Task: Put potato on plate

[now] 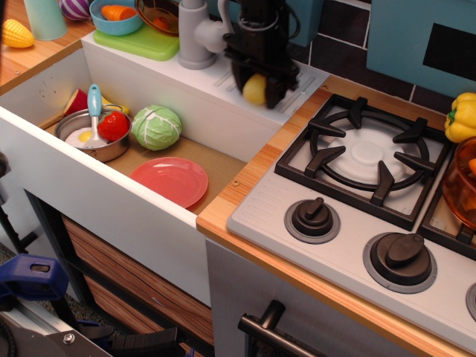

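Note:
The potato [255, 89] is a small pale-yellow egg shape held between the black fingers of my gripper [257, 91], lifted over the white draining ledge behind the sink. The gripper is shut on it. The salmon-pink plate [170, 181] lies flat on the sink floor, below and to the left of the gripper, apart from it. Nothing lies on the plate.
A green cabbage [156, 127] and a steel pot [95, 137] with a tomato, egg and blue spoon sit left of the plate. A grey tap [195, 33] stands beside the gripper. The stove [368, 160] is to the right, with a yellow pepper [462, 115].

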Action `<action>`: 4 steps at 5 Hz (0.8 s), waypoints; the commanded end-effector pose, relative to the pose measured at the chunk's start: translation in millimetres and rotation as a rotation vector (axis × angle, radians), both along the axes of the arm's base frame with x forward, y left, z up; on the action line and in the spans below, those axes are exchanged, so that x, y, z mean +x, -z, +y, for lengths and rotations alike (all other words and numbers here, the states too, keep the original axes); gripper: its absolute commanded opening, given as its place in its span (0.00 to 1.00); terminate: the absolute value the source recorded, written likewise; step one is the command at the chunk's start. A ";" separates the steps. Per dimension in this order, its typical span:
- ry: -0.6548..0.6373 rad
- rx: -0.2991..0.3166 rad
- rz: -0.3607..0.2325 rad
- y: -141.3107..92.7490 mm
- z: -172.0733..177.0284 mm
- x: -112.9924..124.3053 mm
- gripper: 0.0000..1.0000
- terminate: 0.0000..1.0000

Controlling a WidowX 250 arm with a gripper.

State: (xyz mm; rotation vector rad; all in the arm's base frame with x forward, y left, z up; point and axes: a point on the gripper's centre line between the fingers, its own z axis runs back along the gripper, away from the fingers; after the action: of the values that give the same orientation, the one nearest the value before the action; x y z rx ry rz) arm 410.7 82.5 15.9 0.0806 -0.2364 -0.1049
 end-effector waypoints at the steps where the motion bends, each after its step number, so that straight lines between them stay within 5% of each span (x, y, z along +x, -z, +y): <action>1: -0.008 0.072 0.025 -43.3 31.3 -33.9 0.00 0.00; 2: -0.088 0.037 0.092 -25.6 53.2 -61.7 0.00 0.00; 4: -0.181 0.016 0.053 20.4 65.6 -96.6 0.00 0.00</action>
State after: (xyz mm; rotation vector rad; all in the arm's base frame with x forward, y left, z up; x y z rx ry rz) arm 299.9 138.5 -33.7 0.0817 -0.1429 0.0812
